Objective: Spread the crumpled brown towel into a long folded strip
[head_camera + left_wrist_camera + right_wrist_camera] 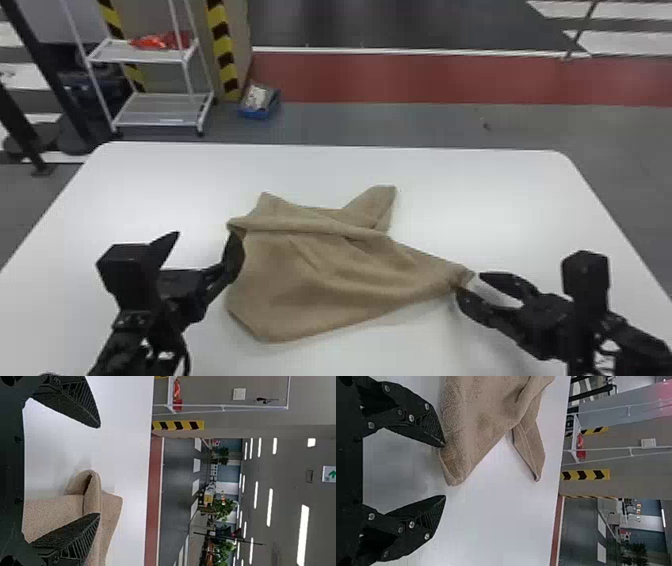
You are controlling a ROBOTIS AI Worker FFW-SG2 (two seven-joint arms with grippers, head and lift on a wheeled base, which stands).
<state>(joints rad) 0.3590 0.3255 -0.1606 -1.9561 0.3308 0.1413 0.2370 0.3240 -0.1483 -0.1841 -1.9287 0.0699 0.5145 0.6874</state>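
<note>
A brown towel [320, 280] lies rumpled across the middle of the white surface [525, 200], a pointed flap [377, 200] angling toward the top of the frame and a fold running across its upper part. At center left, the robot's left hand [204, 238] stands wide open, one finger against the towel's left edge. At lower right, the right hand [468, 284] is half open, closing on the cloth's right corner. Behind, a white wheeled rack [157, 122] holds a red item [160, 41] at upper left, near a blue box [257, 114] on the floor.
</note>
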